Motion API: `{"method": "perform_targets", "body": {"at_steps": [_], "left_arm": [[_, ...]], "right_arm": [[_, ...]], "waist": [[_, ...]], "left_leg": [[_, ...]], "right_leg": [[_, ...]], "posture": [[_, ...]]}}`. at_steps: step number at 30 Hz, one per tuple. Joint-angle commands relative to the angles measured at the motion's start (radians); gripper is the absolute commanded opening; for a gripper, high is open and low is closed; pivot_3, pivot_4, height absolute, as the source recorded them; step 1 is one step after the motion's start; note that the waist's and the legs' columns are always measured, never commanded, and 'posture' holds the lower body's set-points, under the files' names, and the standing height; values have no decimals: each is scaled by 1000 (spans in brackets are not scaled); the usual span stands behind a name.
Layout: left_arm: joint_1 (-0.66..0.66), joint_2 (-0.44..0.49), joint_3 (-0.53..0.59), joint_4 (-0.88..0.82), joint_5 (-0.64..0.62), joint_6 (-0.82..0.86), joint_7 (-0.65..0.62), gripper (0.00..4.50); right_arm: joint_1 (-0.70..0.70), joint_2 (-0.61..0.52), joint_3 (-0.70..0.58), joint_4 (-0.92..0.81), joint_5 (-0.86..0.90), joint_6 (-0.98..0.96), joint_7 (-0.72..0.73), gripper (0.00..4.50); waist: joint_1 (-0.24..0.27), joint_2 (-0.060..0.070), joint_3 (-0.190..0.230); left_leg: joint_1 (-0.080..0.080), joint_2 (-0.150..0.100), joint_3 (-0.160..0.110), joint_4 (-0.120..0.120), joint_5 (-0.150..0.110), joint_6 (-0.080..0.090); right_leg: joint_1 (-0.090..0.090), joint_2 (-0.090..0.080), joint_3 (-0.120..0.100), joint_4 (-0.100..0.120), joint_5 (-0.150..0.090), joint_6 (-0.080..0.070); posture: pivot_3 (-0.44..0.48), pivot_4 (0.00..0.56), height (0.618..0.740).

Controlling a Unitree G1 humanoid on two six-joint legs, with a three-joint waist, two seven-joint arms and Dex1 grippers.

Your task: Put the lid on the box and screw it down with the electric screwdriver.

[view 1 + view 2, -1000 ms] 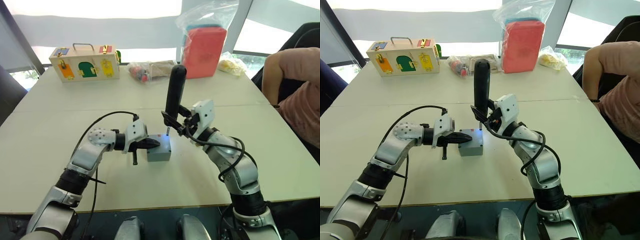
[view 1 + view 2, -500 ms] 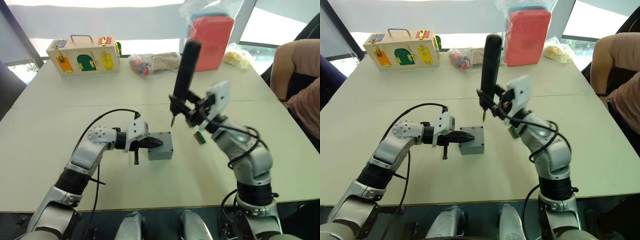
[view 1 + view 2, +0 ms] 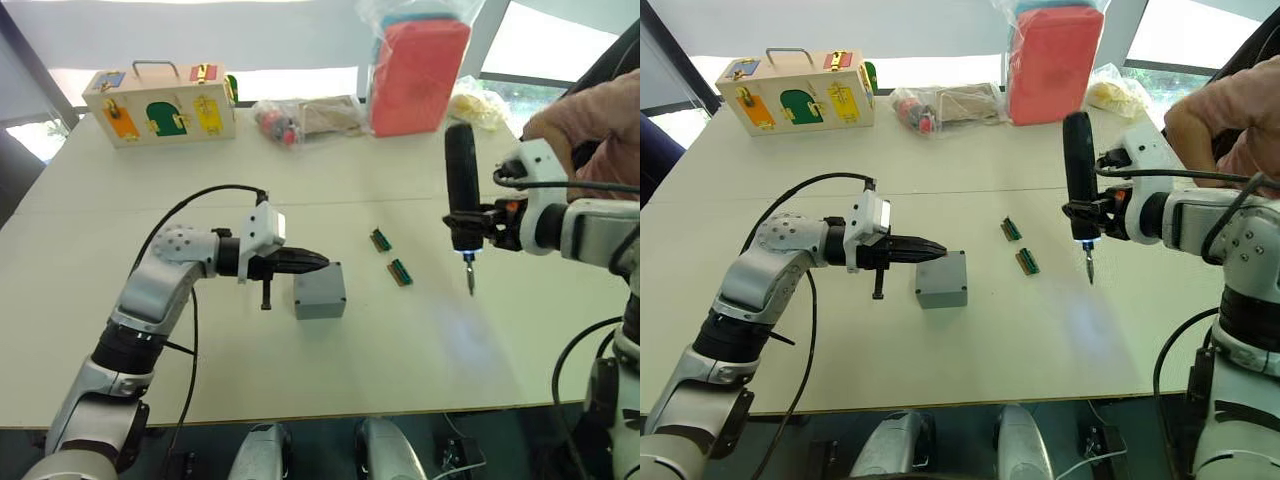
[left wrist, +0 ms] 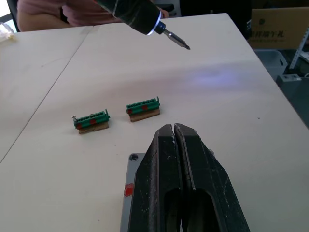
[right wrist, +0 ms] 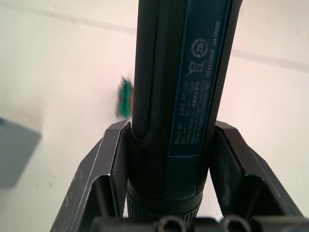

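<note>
The grey box (image 3: 320,299) sits mid-table with the lid (image 4: 132,172) on top of it. My left gripper (image 3: 321,262) is shut, and its fingertips are above the lid, clear of it. Well to the right of the box, my right gripper (image 3: 487,226) is shut on the electric screwdriver (image 3: 459,186). The tool stands upright above the table, its bit (image 3: 470,280) pointing down and its tip light on. The left wrist view shows that lit tip (image 4: 155,29) far beyond the box.
Two small green terminal blocks (image 3: 381,240) (image 3: 400,272) lie between box and screwdriver. At the back stand a wooden latch box (image 3: 160,103), clear bags (image 3: 305,122) and a red bag (image 3: 418,72). A person (image 3: 592,108) sits at the right edge.
My right arm has lifted the screwdriver off the box and carried it far to the right, uncovering the two green blocks. The left gripper has risen off the lid. The camera has shifted.
</note>
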Motion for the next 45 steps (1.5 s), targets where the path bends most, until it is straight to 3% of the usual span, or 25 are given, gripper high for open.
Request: {"method": "perform_targets", "body": {"at_steps": [1, 9, 16, 18, 19, 20, 23, 26, 33, 35, 38, 45], "left_arm": [[-17, 0, 32, -53, -25, 5, 18, 0], [22, 25, 50, -114, -34, 37, 54, 0], [70, 85, 83, -175, -46, 66, 74, 0], [81, 94, 88, -202, -54, 93, 96, 0], [87, 100, 95, -211, -62, 102, 100, 0], [89, 105, 94, -216, -63, 109, 104, 0], [105, 132, 105, -206, -52, 98, 94, 0], [114, 157, 130, -180, -39, 101, 116, 0], [150, 182, 151, -94, 0, 73, 153, 0], [160, 194, 150, -59, 12, 50, 134, 0], [194, 179, 121, -48, 39, 46, 152, 0], [231, 128, 65, -6, 90, -7, 161, 0]], "right_arm": [[-49, -87, 128, 127, -37, 7, 8, 1869], [-104, -24, 243, 365, -101, 7, 7, 1869], [-127, 57, 268, 428, -161, 7, 13, 1869], [-119, 70, 267, 423, -186, -7, 19, 2843], [-116, 78, 261, 415, -195, -5, 18, 2985], [-115, 75, 259, 400, -197, -5, 28, 3562], [-120, 71, 255, 340, -198, -3, 44, 4360], [-150, 14, 281, 224, -209, -102, 110, 4446], [-164, 44, 217, 92, -186, -240, 212, 4446], [-148, 82, 206, 56, -176, -269, 224, 4040], [20, 139, 225, -115, -164, -397, 260, 3216], [229, 230, 318, -238, -234, -538, 235, 608]], "waist": [[2, 0, 0], [-1, 0, 1], [1, 0, 1], [-1, 0, 1], [0, 0, 1], [1, 0, 1], [1, 0, 1], [1, 1, 2], [0, 1, 2], [0, 1, 2], [4, -2, 0], [3, -2, 1]], "left_leg": [[0, 0, 0, 0, 0, 0], [0, 0, 1, 0, 0, 0], [0, 0, 1, 1, 0, 0], [0, 0, 1, 1, 0, 0], [0, 0, 1, 1, 0, 0], [0, 0, 1, 1, 0, 0], [0, 0, 1, 2, 0, 0], [0, 0, 1, 2, 0, 0], [1, 0, 1, 2, 0, 0], [1, 0, 1, 2, 0, 0], [1, 0, 1, 2, 0, -1], [0, 0, 2, 4, 0, -1]], "right_leg": [[0, 0, 0, 0, 0, 0], [-1, 1, 1, 0, 1, 2], [-1, 1, 1, 1, 1, 2], [0, 1, 1, 1, 1, 3], [0, 1, 1, 1, 2, 3], [0, 1, 1, 1, 2, 3], [0, 1, 2, 1, 2, 4], [0, 1, 2, 1, 3, 5], [0, 2, 1, 1, 3, 5], [0, 2, 2, 2, 3, 5], [0, 2, 1, 1, 3, 5], [2, -1, 2, 1, 3, 6]], "posture": [[0, 150, 730], [0, 150, 730], [0, 150, 730], [0, 150, 730], [0, 150, 730], [0, 150, 730], [0, 150, 730], [0, 150, 730], [0, 150, 730], [0, 150, 730], [0, 150, 730], [0, 150, 730]]}}
